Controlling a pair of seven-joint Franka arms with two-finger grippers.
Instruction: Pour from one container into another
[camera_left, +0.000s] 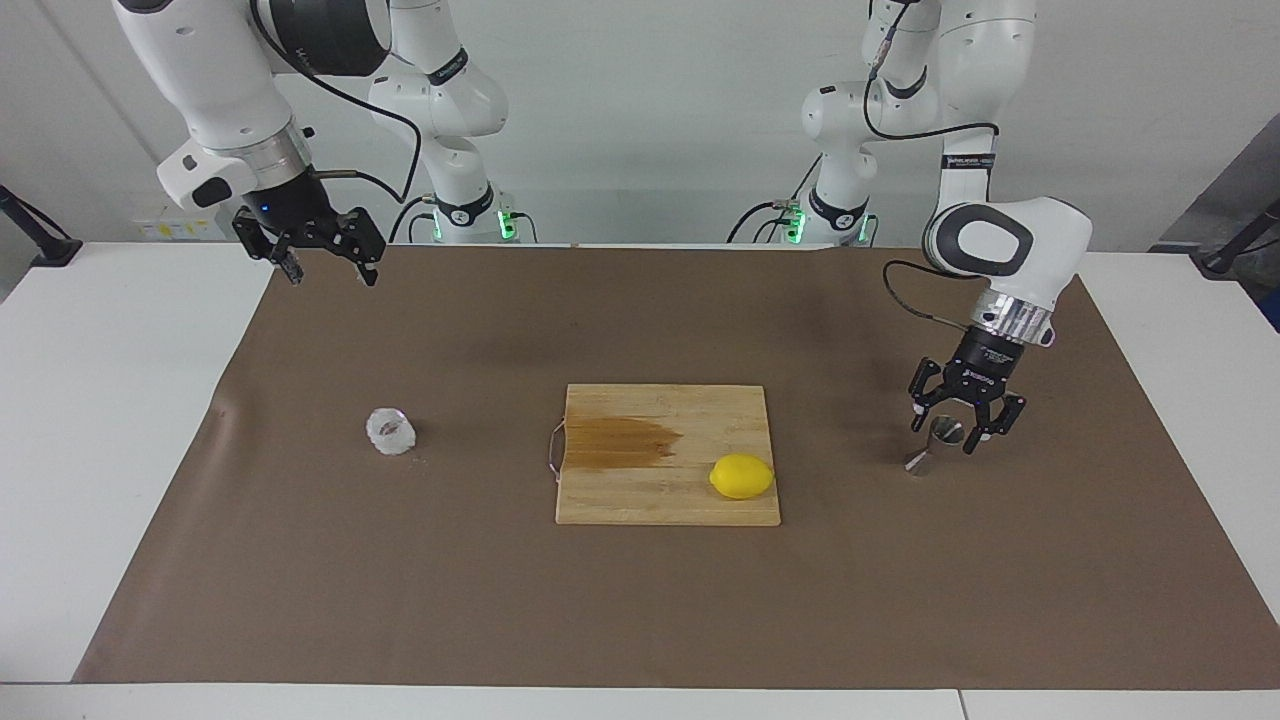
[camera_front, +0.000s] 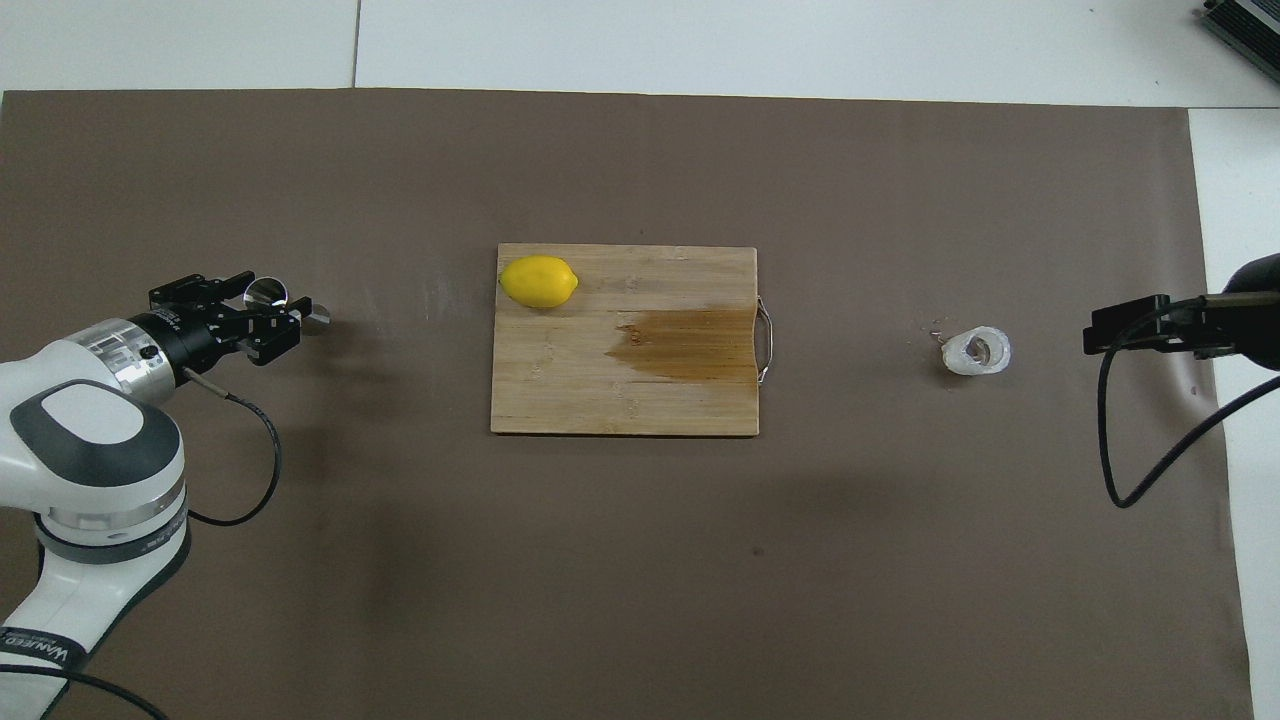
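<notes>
Bright, even light from above; soft shadows (faint, blurry-edged) on the brown mat (camera_left: 640, 600); both views sharp.

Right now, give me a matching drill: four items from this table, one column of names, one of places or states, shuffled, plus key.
Things:
1. lemon
2. glass cup
3. metal jigger
4. right gripper

Places or states:
A. between the left gripper's fingers, toward the left arm's end
B. raised and open over the brown mat's edge, waiting
C. on the cutting board
D. alone on the mat, toward the right arm's end

Pairs: 1-C, 2-D, 3-A, 4-B
</notes>
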